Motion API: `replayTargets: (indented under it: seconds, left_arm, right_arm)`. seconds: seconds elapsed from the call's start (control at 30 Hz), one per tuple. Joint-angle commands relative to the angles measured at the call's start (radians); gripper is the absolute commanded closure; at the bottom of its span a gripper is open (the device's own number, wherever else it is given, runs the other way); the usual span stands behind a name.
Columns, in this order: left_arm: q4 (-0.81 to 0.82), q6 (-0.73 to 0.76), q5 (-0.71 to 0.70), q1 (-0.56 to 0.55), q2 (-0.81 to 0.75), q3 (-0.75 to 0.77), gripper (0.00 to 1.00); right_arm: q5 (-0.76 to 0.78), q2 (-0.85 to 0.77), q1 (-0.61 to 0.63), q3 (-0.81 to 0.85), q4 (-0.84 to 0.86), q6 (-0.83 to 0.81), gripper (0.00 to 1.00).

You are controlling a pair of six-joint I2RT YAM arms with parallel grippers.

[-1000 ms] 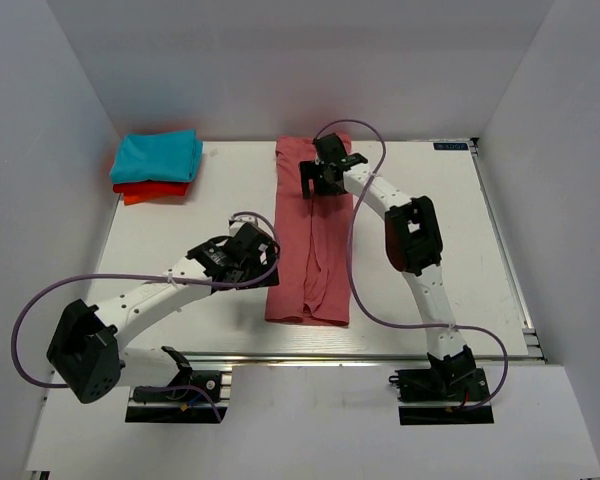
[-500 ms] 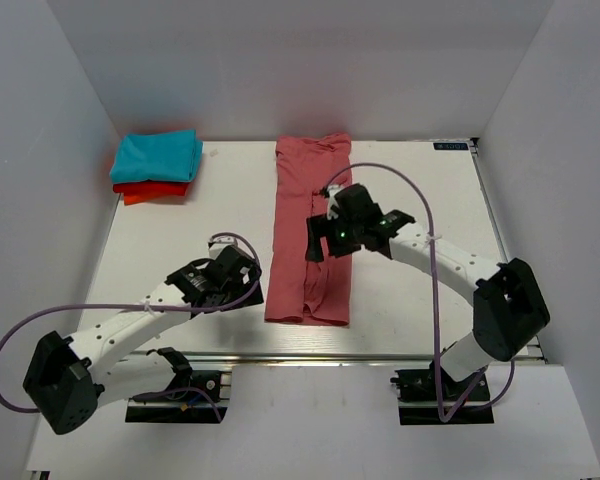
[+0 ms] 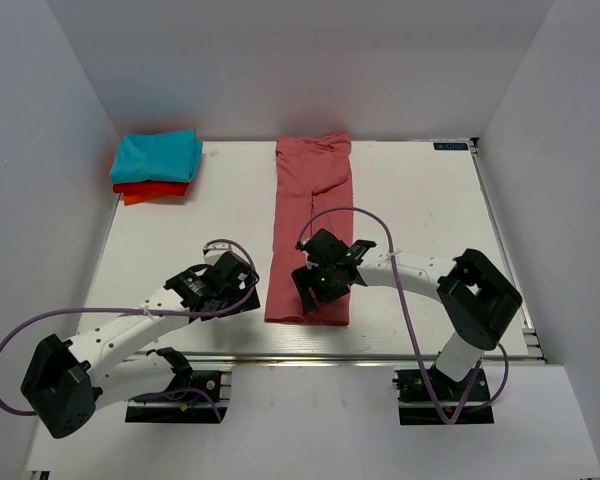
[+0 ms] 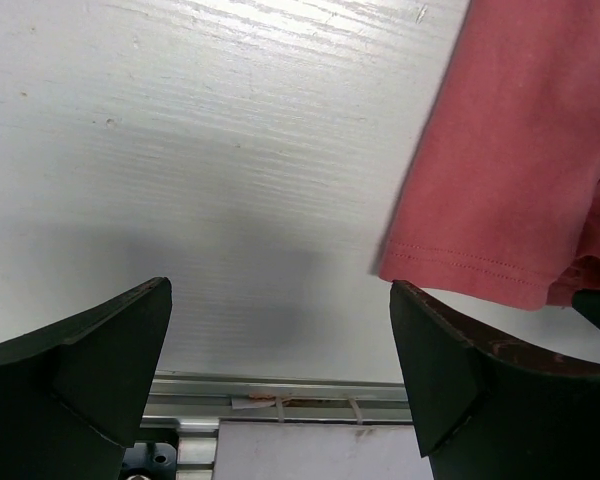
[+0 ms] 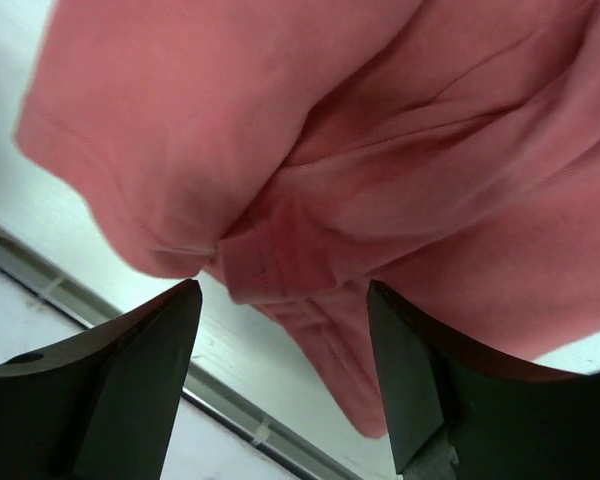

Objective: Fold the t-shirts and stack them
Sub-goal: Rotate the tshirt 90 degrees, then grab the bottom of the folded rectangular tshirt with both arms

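The salmon-pink t-shirt [image 3: 311,200] lies in a long narrow strip down the middle of the table, folded lengthwise. A turquoise folded t-shirt [image 3: 157,155] rests on an orange-red folded one [image 3: 152,190] at the far left. My left gripper [image 3: 248,292] is open and empty, low over the table just left of the pink shirt's near corner [image 4: 450,262]. My right gripper [image 3: 310,293] is open above the pink shirt's near end [image 5: 310,250], with bunched hem folds between its fingers, not gripped.
The table's near edge with its metal rail [image 4: 280,385] lies just in front of both grippers. White walls enclose the table [image 3: 420,220] on the left, back and right. A purple cable loops over each arm.
My right gripper has travelled from the shirt's far end down along it to its near end. My left gripper has moved back toward the near edge, beside the shirt's near left corner.
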Motion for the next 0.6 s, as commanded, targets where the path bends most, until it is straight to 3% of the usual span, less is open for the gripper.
replayTargets:
  seconds: [0.0, 0.1, 0.23, 0.33, 0.4, 0.57]
  left_arm:
    - [0.016, -0.013, 0.014, 0.006, 0.011, -0.002, 0.00]
    - [0.016, -0.013, 0.014, 0.006, 0.011, -0.002, 0.00]
    - [0.007, -0.013, 0.014, 0.006, 0.011, -0.002, 0.00]
    - [0.018, -0.013, 0.014, 0.006, 0.011, -0.013, 0.00]
    - [0.030, -0.013, 0.026, 0.006, 0.011, -0.023, 0.00]
    - [0.062, -0.003, 0.046, 0.006, 0.031, -0.033, 0.00]
  right_arm:
    - [0.056, 0.025, 0.021, 0.032, 0.025, 0.010, 0.28]
    - [0.084, 0.049, 0.030, 0.036, 0.042, 0.024, 0.36]
    - [0.089, 0.040, 0.044, 0.047, 0.057, 0.033, 0.74]
    - [0.102, -0.001, 0.059, 0.041, 0.054, 0.027, 0.96]
    - [0.104, -0.033, 0.068, 0.033, 0.039, 0.024, 1.00]
    - [0.015, -0.060, 0.113, -0.008, 0.069, -0.059, 1.00]
